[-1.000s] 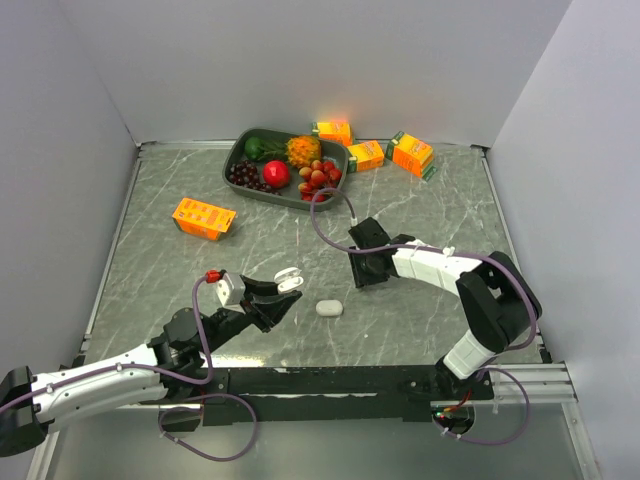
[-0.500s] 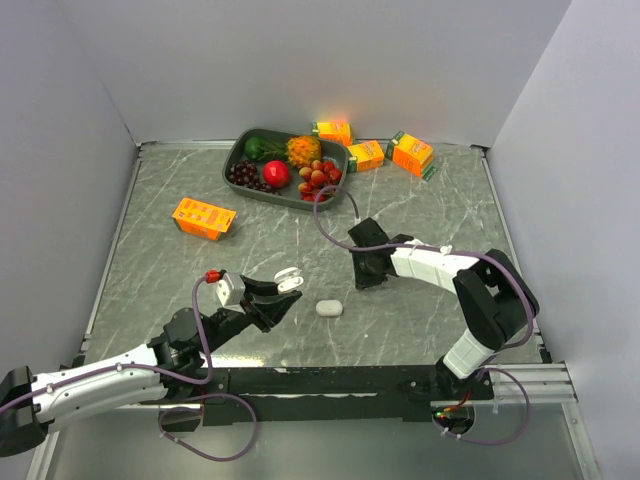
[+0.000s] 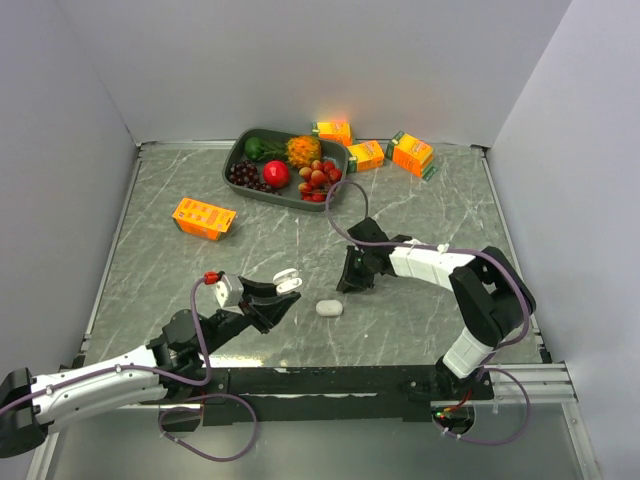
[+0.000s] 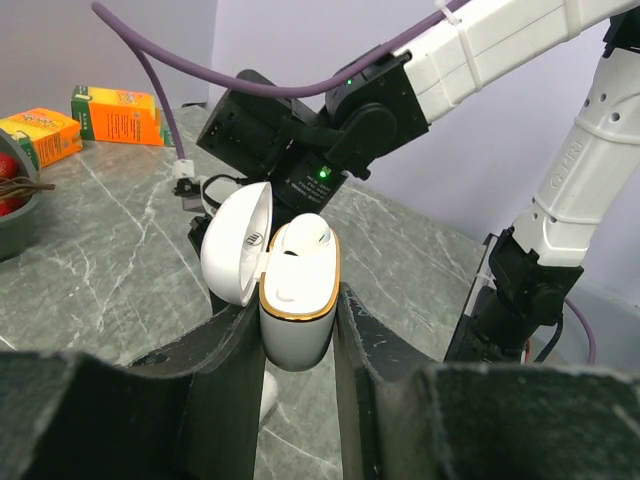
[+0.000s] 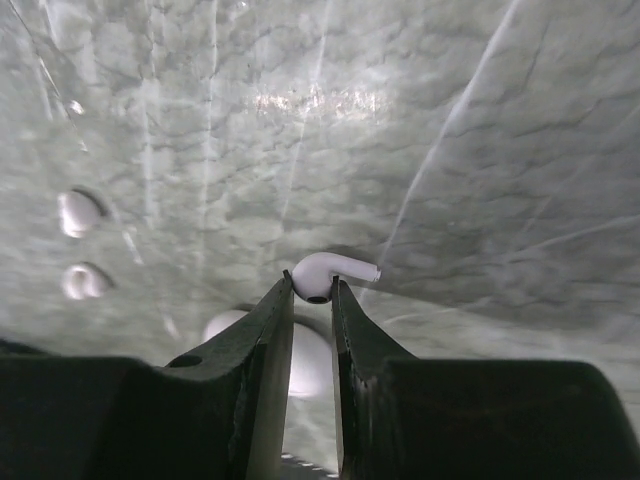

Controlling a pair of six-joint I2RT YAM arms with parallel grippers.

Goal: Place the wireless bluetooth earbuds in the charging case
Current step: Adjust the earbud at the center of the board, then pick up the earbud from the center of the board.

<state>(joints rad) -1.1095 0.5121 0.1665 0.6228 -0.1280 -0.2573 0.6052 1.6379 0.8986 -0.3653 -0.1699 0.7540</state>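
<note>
The right claw (image 5: 313,292) is pinching one white earbud (image 5: 322,270) at its very fingertips. The bud's rounded head sits between the two black fingers (image 5: 262,340), and its short stem sticks out sideways to the right, above the grey marbled table (image 5: 470,140). Below the fingers there is a blurred white rounded shape that cannot be made out.

The left claw (image 4: 298,335) is pressed against both sides of the open charging case (image 4: 296,305), holding it upright and off the table. The case's lid (image 4: 235,255) is swung back to the left, and a second earbud (image 4: 305,235) is seated in the case, its head showing above the rim.

From above, the right claw with its earbud is near the held case, to its right, and not touching it. A closed white case (image 3: 329,308) lies on the table between the two claws.
</note>
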